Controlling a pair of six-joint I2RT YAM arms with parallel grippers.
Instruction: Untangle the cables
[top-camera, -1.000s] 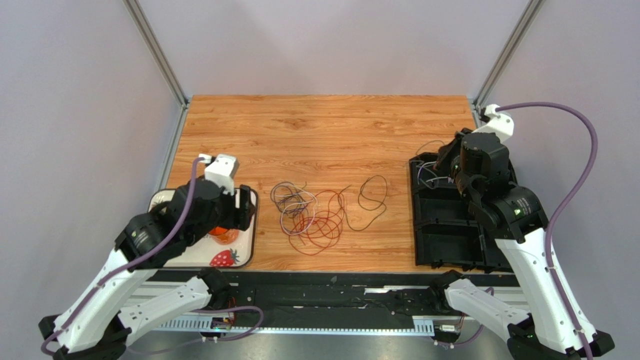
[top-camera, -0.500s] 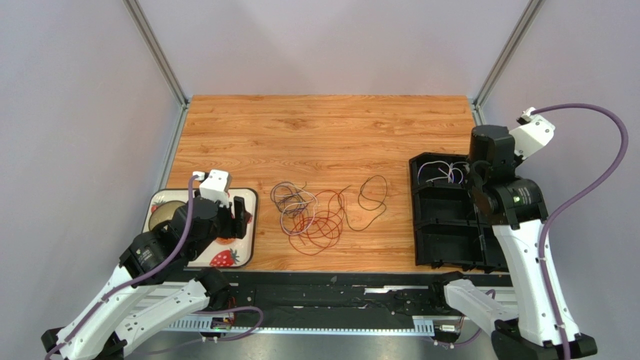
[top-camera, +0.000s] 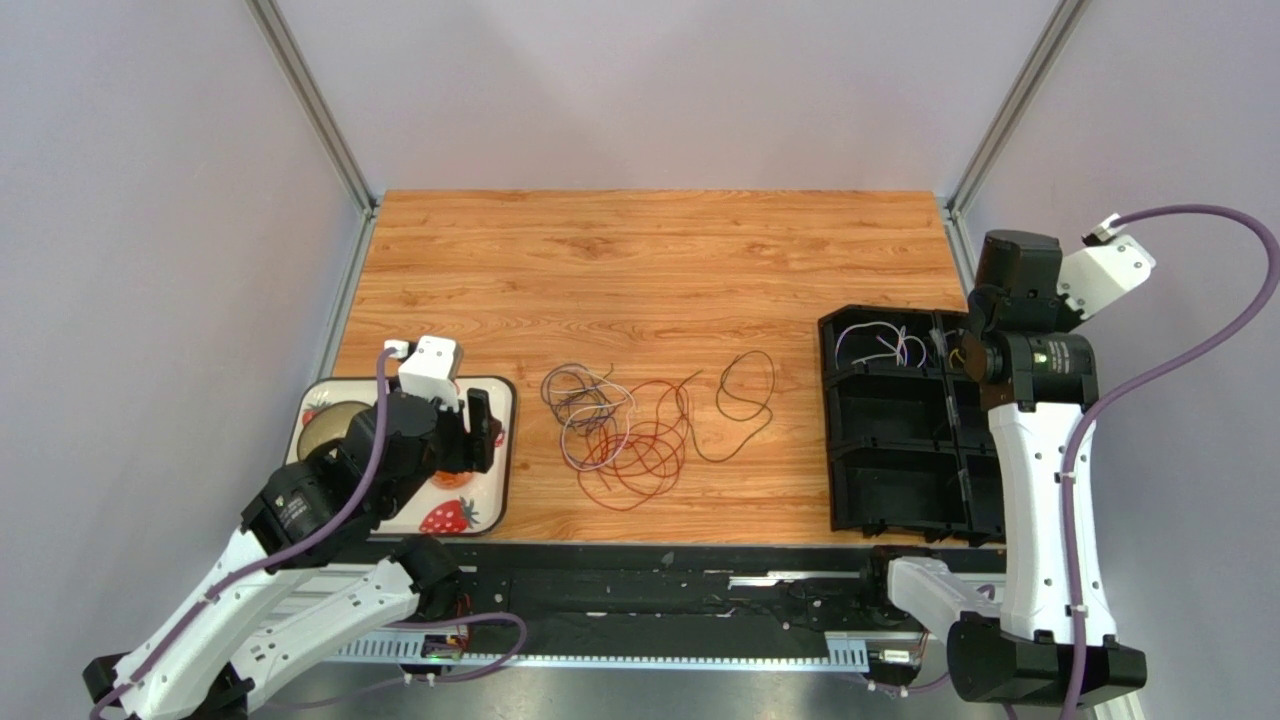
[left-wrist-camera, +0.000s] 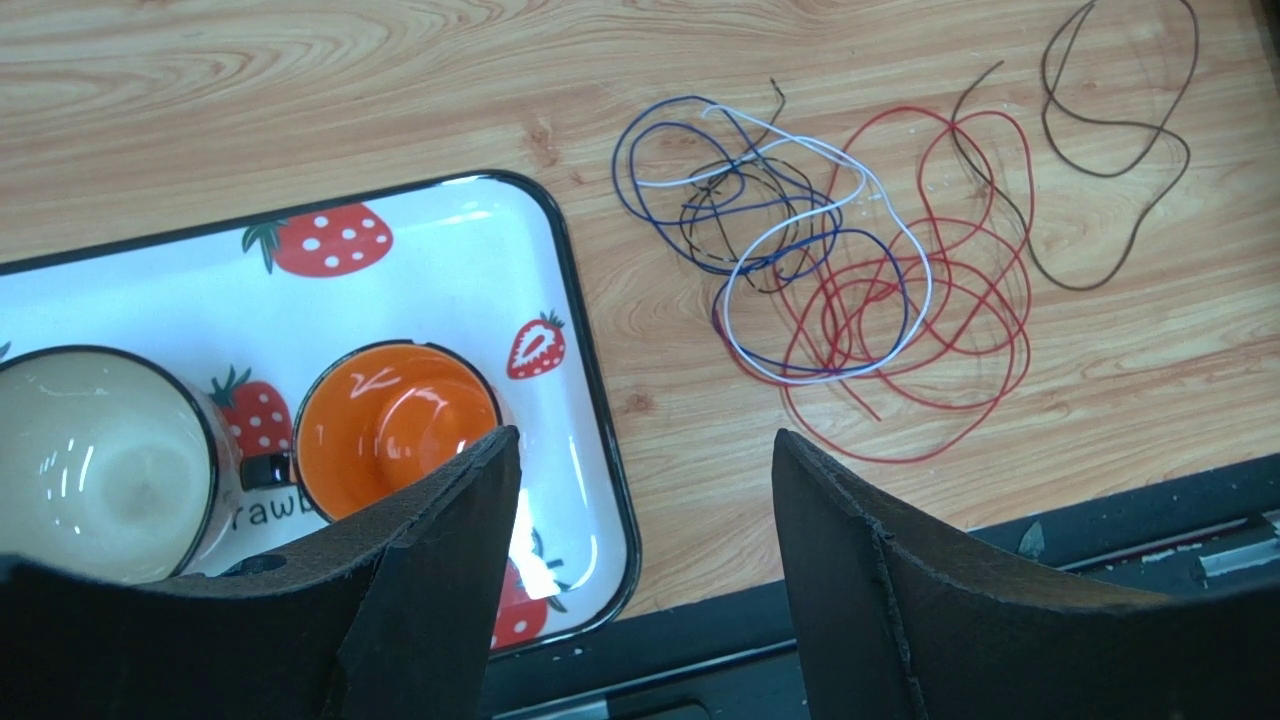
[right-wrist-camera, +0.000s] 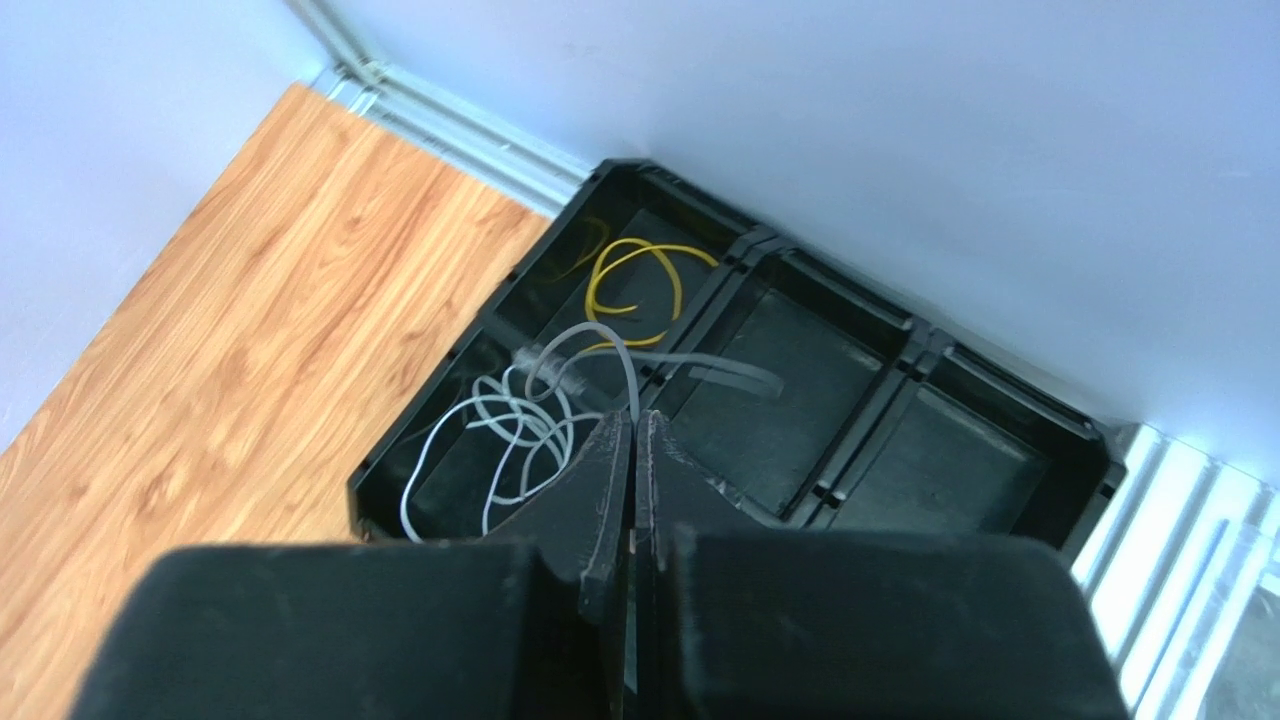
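A tangle of cables (top-camera: 631, 428) lies mid-table: red, white, blue and dark loops (left-wrist-camera: 842, 270), with a separate dark loop (left-wrist-camera: 1120, 135) to their right. My left gripper (left-wrist-camera: 643, 438) is open and empty, above the strawberry tray's right edge, to the left of the tangle. My right gripper (right-wrist-camera: 633, 428) is shut above the black organizer tray (right-wrist-camera: 842, 293). A grey cable (right-wrist-camera: 504, 413) hangs from its fingertips. A yellow cable (right-wrist-camera: 646, 270) lies in a compartment.
A white strawberry tray (left-wrist-camera: 594, 390) at the left holds an orange bowl (left-wrist-camera: 394, 428) and a cream bowl (left-wrist-camera: 98, 458). The black organizer (top-camera: 902, 450) sits at the right edge. A black rail runs along the table's near edge. Grey walls enclose the table.
My right arm swung back to the right, away from the organizer's far-left compartment. My left arm drew back a little toward the near edge.
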